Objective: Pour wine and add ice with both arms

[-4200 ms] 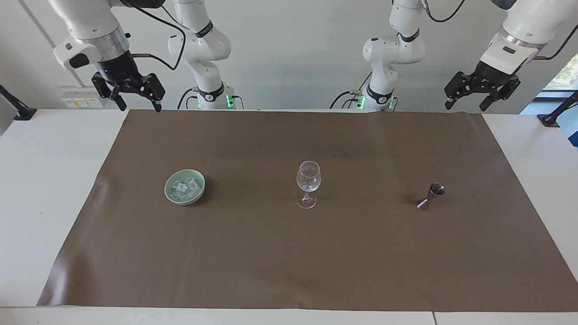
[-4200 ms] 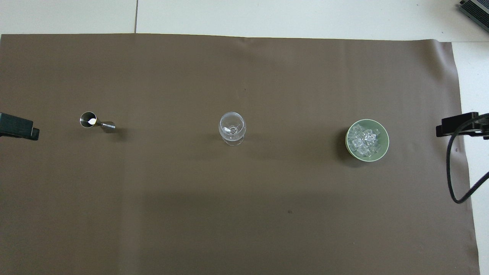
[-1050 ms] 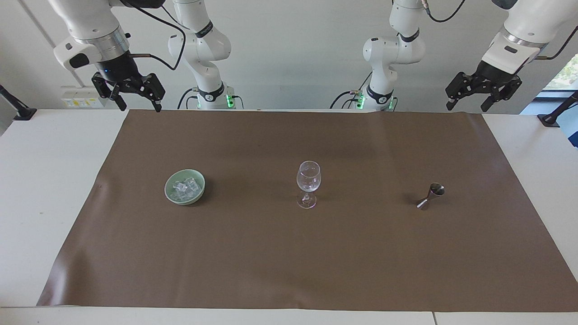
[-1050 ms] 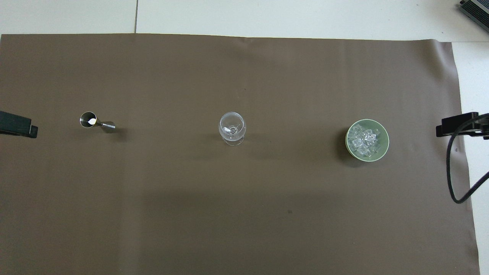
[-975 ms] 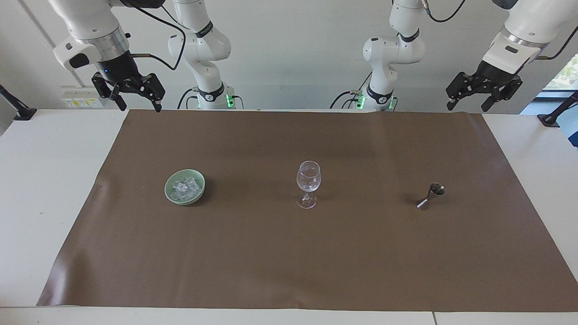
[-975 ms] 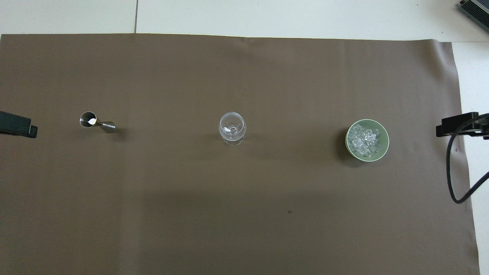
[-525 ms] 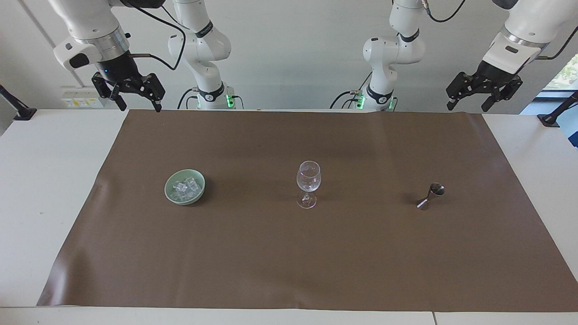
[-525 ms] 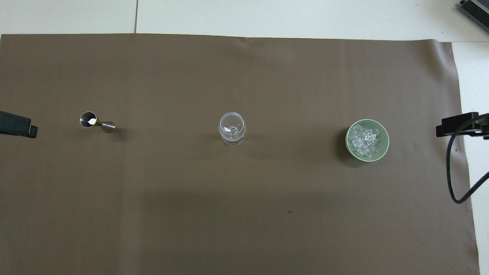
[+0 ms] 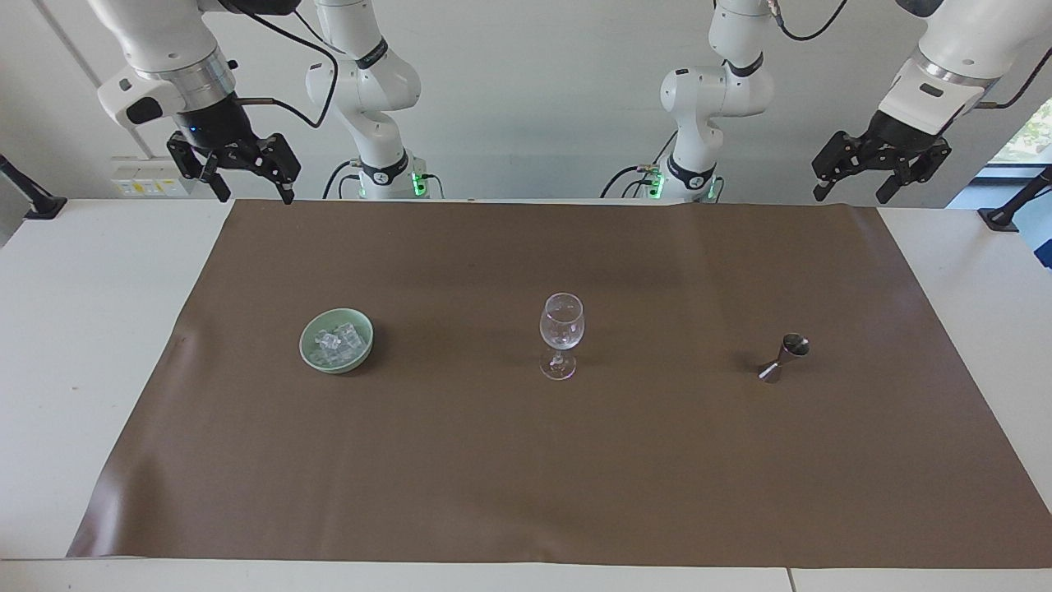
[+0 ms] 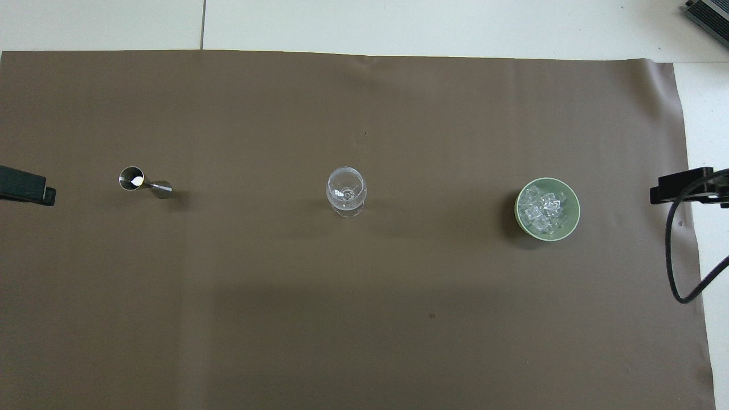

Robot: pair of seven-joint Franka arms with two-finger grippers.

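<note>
We see a brown mat (image 9: 526,460) covering the white bench (image 9: 74,329) across the frame's middle, with wall sockets (image 9: 148,187) at upper left.

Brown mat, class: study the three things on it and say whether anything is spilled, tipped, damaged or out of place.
Nothing stands out. The wine glass stands upright mid-mat, the steel jigger stands upright toward the left arm's end, and the ice sits inside the green bowl toward the right arm's end. No spills show on the mat.

Matt brown mat (image 9: 460,460); clear glass goblet (image 9: 561,333); shiny metal jigger (image 9: 785,357) (glossy bowl (image 9: 335,340)).
</note>
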